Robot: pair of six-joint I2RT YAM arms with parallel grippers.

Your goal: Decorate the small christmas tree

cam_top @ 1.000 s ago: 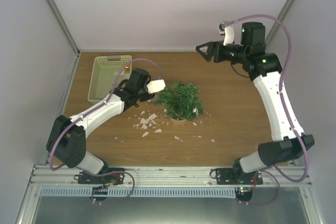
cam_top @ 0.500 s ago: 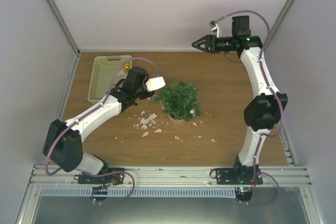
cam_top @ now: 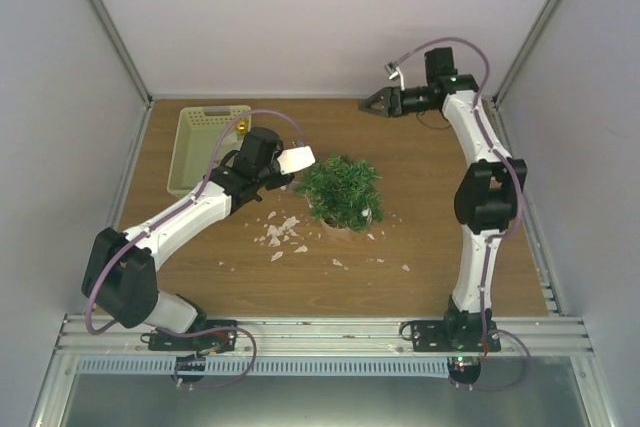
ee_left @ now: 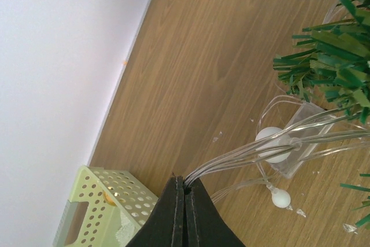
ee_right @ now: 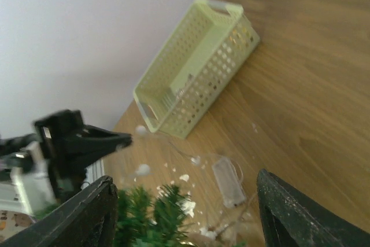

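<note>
Wood-grain counter (cam_top: 430, 217) boxed in by white walls. Finds the left claw (ee_left: 185, 186) clenched tight on a bundle of clear wires (ee_left: 243, 160) from a light string, with white bulbs (ee_left: 281, 199) and a clear battery box (ee_left: 292, 157) trailing just ahead of its tips, down on the wood. Puts the small tree (cam_top: 342, 190) immediately to that claw's right, very near, upright in its pot, and the pale basket (cam_top: 195, 147) just behind and to its left. No real shift there against a second ago. Big change on the other side: swung inward, elbow folded from far out right to nearly upright, carrying the right claw (cam_top: 372, 103) down along the back wall toward the middle. Released, spread wide, gripping nothing, well behind the tree. Suggests a helper coming round to take the string's loose end. Wire already runs into the branches, so decorating just begun.
</note>
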